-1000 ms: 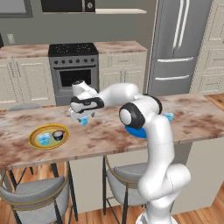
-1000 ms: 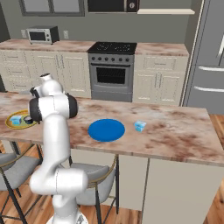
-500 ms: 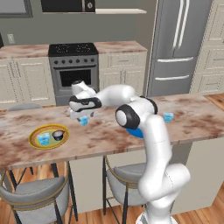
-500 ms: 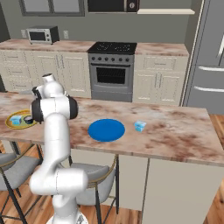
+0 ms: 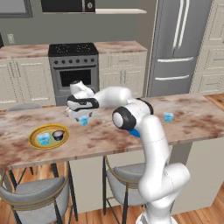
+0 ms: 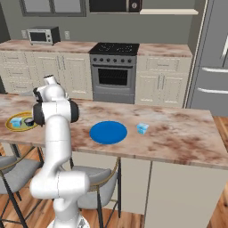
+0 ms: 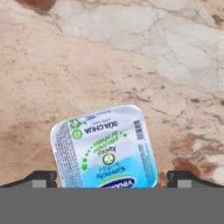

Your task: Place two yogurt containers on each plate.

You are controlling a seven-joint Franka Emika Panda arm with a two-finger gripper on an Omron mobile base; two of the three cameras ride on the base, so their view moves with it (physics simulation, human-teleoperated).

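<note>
Since a second ago my arm has swung a little further left along the counter and the hand has been settling lower, so now I'm watching the gripper (image 5: 82, 117) hanging right over a pale-blue yogurt cup (image 5: 83, 120) on the marble counter (image 5: 105, 135). In the hand view I'm seeing the jaws standing wide apart, one dark fingertip (image 7: 41, 178) on each side of that yogurt cup (image 7: 105, 148), and neither is touching it; its printed lid is facing the camera, turned slightly askew. Out to the left I'm looking at the yellow-rimmed plate (image 5: 36, 134), and it's already carrying two: another pale-blue cup (image 5: 43, 139) and the dark round cup (image 5: 58, 135) just beside it. Moving right, the blue plate (image 6: 108, 132) is lying bare on the counter, partly hidden behind my arm in the left base view. Beyond it, near the right, the last pale-blue cup (image 6: 142, 128) is sitting on the marble by itself, close to the blue plate but not on it.
</note>
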